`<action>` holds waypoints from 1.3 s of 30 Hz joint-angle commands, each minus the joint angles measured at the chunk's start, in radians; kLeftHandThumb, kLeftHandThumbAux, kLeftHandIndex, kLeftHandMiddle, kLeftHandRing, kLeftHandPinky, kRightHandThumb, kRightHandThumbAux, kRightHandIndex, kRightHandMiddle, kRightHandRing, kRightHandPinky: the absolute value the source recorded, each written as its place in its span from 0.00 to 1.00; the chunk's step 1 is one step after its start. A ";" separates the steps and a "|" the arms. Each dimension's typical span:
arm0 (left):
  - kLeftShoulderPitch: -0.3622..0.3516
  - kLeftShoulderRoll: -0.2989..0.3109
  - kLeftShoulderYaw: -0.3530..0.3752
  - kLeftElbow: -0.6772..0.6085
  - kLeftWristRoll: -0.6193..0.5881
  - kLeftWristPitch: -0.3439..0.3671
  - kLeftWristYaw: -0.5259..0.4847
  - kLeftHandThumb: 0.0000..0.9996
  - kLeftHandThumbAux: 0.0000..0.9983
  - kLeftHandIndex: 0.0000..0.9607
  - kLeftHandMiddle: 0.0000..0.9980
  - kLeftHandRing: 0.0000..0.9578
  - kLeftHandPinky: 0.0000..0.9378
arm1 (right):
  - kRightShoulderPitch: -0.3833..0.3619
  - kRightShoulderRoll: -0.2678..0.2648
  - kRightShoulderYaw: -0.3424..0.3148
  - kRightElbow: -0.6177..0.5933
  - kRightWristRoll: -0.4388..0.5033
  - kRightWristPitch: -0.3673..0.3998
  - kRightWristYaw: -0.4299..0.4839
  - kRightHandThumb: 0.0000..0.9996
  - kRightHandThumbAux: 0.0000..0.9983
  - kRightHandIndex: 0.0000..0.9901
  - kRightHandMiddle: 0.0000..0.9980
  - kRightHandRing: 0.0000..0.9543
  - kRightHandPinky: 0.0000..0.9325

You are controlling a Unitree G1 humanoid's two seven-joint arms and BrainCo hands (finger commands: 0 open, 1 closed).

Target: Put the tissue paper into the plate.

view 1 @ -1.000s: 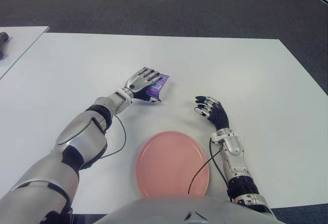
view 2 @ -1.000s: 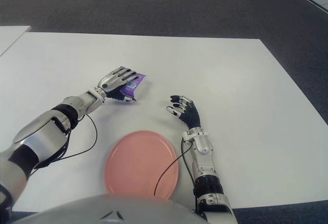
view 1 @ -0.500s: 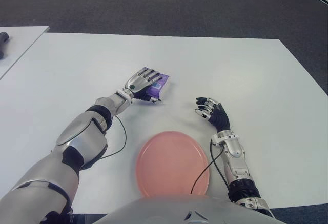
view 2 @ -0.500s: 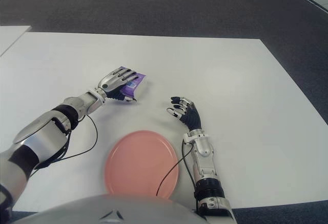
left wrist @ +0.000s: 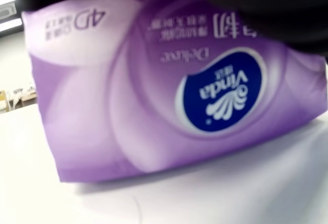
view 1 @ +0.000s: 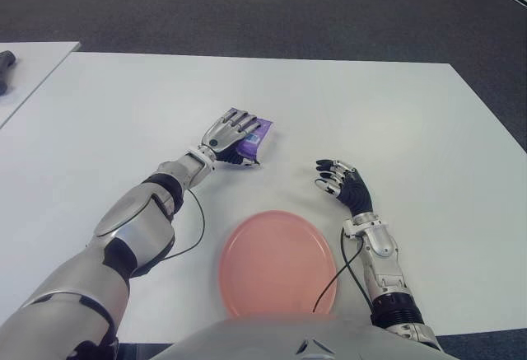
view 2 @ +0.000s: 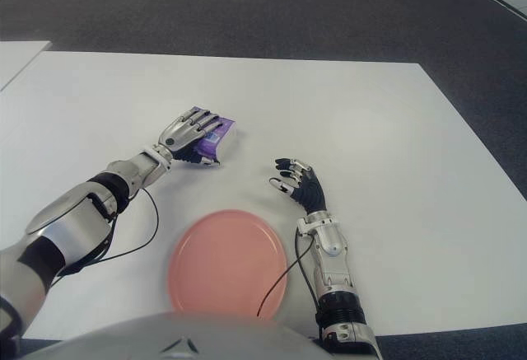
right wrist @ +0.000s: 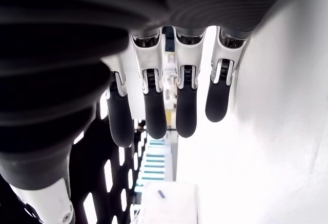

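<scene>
White bench (view 1: 123, 105) on dark grey carpet (view 1: 247, 6): left hand (view 1: 228, 129) clasps the purple tissue pack (view 1: 254, 137) lying on the bench beyond the pink plate (view 1: 276, 263); right hand (view 1: 342, 180) beside the plate, fingers loose, empty.

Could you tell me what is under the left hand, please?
The purple tissue pack lies under the left hand, on the white table. Its far end shows beyond the fingers; the rest is covered. The fingers grip it. The pink plate is empty.
</scene>
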 commanded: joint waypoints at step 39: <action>0.013 0.002 -0.171 0.039 0.121 0.089 0.074 0.29 0.40 0.00 0.00 0.00 0.00 | 0.074 -0.005 0.017 -0.008 -0.005 0.082 0.000 0.68 0.74 0.41 0.32 0.32 0.33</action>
